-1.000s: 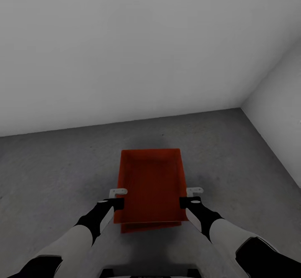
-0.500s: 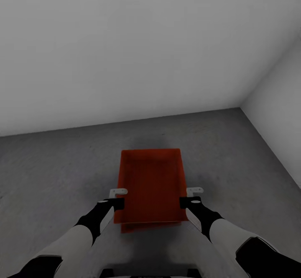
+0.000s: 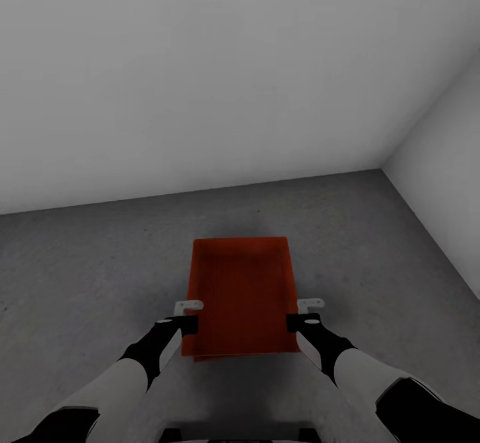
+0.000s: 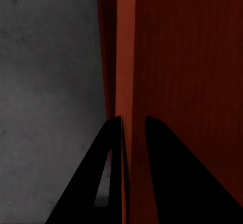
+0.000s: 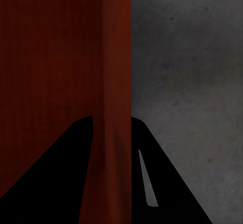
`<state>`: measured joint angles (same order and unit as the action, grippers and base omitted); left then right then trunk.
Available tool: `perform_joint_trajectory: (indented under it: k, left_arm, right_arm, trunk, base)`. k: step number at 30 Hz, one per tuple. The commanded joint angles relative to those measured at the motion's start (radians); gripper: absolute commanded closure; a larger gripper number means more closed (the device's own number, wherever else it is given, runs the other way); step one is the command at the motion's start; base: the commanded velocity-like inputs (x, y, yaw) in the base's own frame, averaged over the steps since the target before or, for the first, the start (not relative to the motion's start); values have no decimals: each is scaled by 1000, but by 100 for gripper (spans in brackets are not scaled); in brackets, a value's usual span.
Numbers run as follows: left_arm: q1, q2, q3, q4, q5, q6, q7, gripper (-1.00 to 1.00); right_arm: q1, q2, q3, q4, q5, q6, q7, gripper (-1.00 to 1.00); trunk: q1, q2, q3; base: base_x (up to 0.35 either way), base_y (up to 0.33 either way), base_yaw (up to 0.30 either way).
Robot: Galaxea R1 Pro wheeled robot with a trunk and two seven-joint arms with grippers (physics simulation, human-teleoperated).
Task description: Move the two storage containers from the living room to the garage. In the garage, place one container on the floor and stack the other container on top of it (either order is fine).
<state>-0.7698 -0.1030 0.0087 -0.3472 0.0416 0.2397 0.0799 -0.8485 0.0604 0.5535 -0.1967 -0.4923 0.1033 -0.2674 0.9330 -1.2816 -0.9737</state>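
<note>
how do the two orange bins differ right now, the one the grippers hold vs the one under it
The upper container is gripped on both side walls, by the left gripper and the right gripper; the lower container is touched by neither. The upper one shows its whole open inside; the lower shows just a thin strip at the near edge. Both are the same orange-red, over the grey concrete floor.

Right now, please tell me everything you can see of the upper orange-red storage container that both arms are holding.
The upper storage container is an orange-red, rectangular, open-top bin with thin, finely ribbed walls, and it looks empty. It sits level over a second storage container, whose edge peeks out beneath. The left gripper and right gripper clamp its long side walls, fingers straddling each wall. Grey concrete floor surrounds it.
</note>
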Motion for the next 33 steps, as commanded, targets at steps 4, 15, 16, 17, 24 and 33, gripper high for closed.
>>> perform_joint_trajectory:
  k: [4, 15, 16, 17, 24, 33]
  left_arm:
    - [0, -1, -12, -6, 17, 4, -6, 100]
    - [0, -1, -12, -6, 17, 4, -6, 100]
    - [0, -1, -12, -6, 17, 4, -6, 100]
    - [0, -1, -12, -6, 17, 4, -6, 100]
    - [0, -1, -12, -6, 17, 4, -6, 100]
    - [0, -2, -12, -6, 15, 4, -6, 100]
  right_arm:
    - [0, 15, 31, 1, -38, 7, 2, 100]
    - [0, 15, 31, 0, -38, 7, 2, 100]
    - [0, 15, 31, 0, -39, 7, 2, 100]
    - [0, 15, 31, 0, -39, 7, 2, 100]
    - [0, 15, 31, 0, -39, 7, 2, 100]
    - [0, 15, 31, 0, -39, 7, 2, 100]
  trunk:
    - [0, 0, -1]
    - [0, 0, -1]
    - [0, 0, -1]
    - [0, 0, -1]
    - [0, 0, -1]
    - [0, 0, -1]
  base:
    - [0, 0, 0]
    - [0, 0, 0]
    - [0, 0, 0]
    - [0, 0, 0]
    - [0, 0, 0]
    - [0, 0, 0]
